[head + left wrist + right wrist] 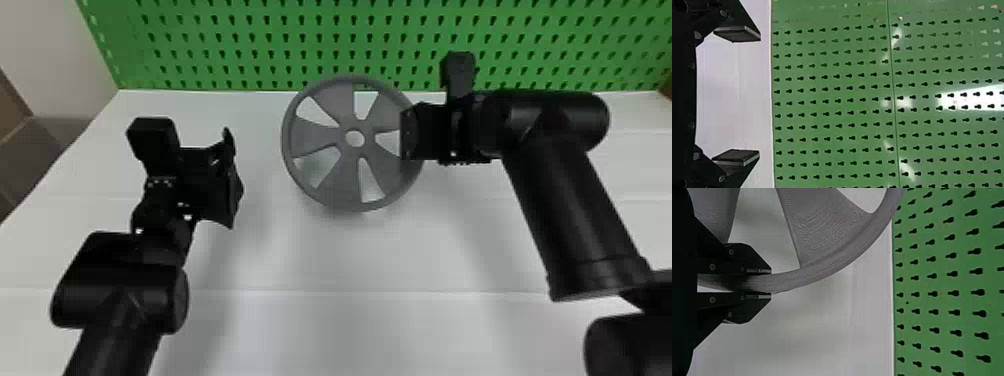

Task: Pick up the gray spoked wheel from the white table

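Gray and spoked, the wheel is by the middle of the white table's back edge, seemingly raised off it. The right gripper pinches its rim, presumably because that narrow band suits flat fingers. Toward the left edge hangs the left gripper, fingers spread, perhaps kept apart to leave lifting room.
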`<state>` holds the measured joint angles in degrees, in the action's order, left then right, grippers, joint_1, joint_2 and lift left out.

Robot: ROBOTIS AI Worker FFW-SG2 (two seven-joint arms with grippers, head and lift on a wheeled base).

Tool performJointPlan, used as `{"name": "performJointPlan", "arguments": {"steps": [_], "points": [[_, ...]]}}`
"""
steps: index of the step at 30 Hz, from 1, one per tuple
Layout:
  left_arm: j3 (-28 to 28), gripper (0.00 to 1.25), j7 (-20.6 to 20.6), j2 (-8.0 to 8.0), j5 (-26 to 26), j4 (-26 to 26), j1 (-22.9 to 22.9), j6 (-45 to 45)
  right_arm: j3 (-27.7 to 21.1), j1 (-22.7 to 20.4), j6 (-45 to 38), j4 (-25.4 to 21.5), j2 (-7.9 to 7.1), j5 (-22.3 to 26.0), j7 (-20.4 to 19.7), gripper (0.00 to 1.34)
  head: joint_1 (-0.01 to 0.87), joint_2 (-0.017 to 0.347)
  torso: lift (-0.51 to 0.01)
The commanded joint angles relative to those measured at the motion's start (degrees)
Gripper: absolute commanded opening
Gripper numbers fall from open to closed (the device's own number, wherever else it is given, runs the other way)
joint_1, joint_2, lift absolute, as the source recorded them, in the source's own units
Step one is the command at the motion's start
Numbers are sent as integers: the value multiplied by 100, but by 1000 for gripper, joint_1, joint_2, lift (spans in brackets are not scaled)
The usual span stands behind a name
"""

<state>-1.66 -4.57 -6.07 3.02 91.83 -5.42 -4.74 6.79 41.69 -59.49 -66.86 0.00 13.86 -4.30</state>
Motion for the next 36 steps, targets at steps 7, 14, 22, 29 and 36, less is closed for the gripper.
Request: {"name": "performJointPlan", "arguments": {"steps": [7, 14, 22, 29, 36], "points": [[-1, 1022, 0, 0, 14, 10, 6, 9, 50, -600, 1194, -732, -18, -24, -1, 158, 782, 57, -97], [8, 1020, 0, 0, 41, 10, 6, 26, 24, -987, 2038, -1163, -88, -252, 34, 157, 782, 57, -97], [-1, 1020, 0, 9, 58, 10, 14, 44, -91, -1444, 3067, -1400, -79, -428, 96, 157, 782, 57, -97], [-10, 1020, 0, 9, 93, 10, 14, 70, -170, -1804, 3858, -1585, -79, -622, 122, 155, 782, 57, -97], [-18, 1020, 0, 9, 120, 10, 23, 88, -187, -2147, 4640, -1716, -114, -701, 122, 155, 782, 57, -97]]}}
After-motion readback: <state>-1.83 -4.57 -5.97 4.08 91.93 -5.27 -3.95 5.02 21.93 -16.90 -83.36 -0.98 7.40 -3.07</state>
